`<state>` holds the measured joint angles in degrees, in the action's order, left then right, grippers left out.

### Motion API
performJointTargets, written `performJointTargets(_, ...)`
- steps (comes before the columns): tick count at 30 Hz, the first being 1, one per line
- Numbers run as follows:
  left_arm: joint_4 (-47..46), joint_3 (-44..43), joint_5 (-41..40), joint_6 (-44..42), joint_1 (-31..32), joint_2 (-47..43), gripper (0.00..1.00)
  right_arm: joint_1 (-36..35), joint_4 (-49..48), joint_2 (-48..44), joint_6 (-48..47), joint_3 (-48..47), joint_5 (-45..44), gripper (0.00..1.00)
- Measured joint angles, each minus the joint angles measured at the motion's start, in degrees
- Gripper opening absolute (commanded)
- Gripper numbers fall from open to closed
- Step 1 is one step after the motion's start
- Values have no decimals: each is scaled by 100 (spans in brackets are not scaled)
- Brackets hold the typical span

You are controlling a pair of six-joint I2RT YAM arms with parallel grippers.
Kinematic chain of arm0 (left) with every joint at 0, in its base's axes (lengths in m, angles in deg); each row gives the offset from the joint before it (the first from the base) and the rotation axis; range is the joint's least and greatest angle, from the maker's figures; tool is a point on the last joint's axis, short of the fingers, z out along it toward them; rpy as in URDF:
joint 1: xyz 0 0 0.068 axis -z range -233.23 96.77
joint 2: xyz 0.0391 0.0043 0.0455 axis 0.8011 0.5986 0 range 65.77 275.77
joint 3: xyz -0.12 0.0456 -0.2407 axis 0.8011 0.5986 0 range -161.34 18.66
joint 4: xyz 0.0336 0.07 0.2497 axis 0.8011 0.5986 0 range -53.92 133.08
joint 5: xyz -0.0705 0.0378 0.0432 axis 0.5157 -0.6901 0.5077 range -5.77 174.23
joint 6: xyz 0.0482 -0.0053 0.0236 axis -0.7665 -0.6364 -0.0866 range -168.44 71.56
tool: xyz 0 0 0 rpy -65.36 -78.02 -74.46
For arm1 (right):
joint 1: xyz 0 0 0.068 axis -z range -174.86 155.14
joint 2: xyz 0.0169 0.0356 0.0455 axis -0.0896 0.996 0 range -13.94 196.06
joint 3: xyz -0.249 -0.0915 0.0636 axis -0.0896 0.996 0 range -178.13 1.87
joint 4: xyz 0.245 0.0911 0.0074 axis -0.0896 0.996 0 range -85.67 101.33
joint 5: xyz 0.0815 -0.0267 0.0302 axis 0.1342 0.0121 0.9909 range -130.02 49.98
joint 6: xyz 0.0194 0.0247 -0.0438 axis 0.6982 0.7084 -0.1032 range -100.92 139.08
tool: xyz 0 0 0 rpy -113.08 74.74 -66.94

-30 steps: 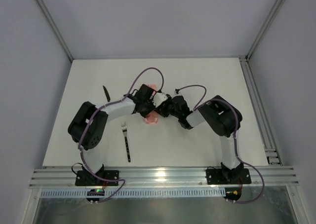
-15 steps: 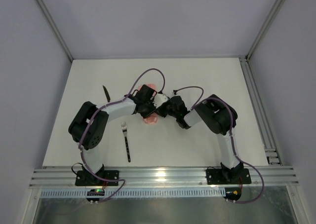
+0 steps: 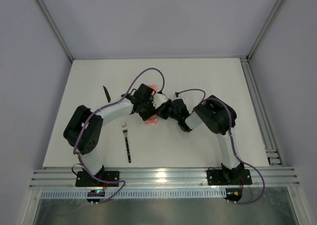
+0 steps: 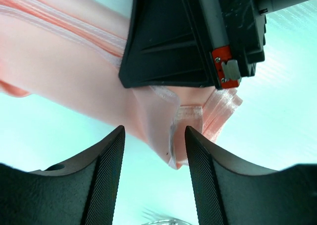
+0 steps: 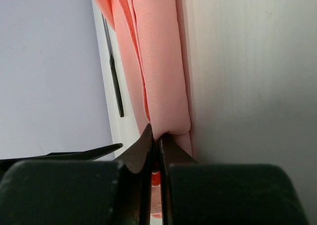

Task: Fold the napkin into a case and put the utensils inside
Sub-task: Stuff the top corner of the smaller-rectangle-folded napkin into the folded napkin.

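The pale-pink napkin [image 3: 151, 119] lies bunched in folds mid-table, between the two wrists. My right gripper [image 5: 156, 136] is shut on a rolled fold of the napkin [image 5: 161, 76]. In the left wrist view my left gripper [image 4: 154, 131] is open, and a hanging corner of the napkin [image 4: 171, 136] sits between its fingers [image 4: 106, 175] without touching either. The right gripper's black body [image 4: 188, 36] presses on the cloth just beyond. The fork [image 3: 127, 141] lies near the front left, its tines [image 4: 158, 217] showing below the left gripper. The black knife [image 3: 106, 93] lies further back on the left.
The white table [image 3: 208, 76] ends at a metal rail [image 3: 262, 116] on the right and a front rail [image 3: 158, 176]. Grey walls enclose the sides and back. Both arms meet over the napkin, cables looping above them.
My left gripper has opened and let go of the napkin, its elbow swinging left. My right gripper has shut on the napkin's fold.
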<state>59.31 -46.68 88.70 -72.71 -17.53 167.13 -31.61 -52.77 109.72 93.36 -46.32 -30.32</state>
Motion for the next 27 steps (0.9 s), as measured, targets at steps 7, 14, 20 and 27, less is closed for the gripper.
performJointTargets(7, -4, 4, -214, 81, -20, -269, 58, 0, -42, 0, -17, 20, -15, 4)
performJointTargets(14, -70, 35, -173, 306, -20, 101, 59, 0, -162, -4, 31, 90, -81, 4)
performJointTargets(20, -146, 81, -190, 332, -9, 240, 40, 0, -157, -39, 48, 101, -122, 4)
performJointTargets(27, -415, 160, -452, 280, 28, 267, 7, 0, -13, -267, -17, 107, -142, 4)
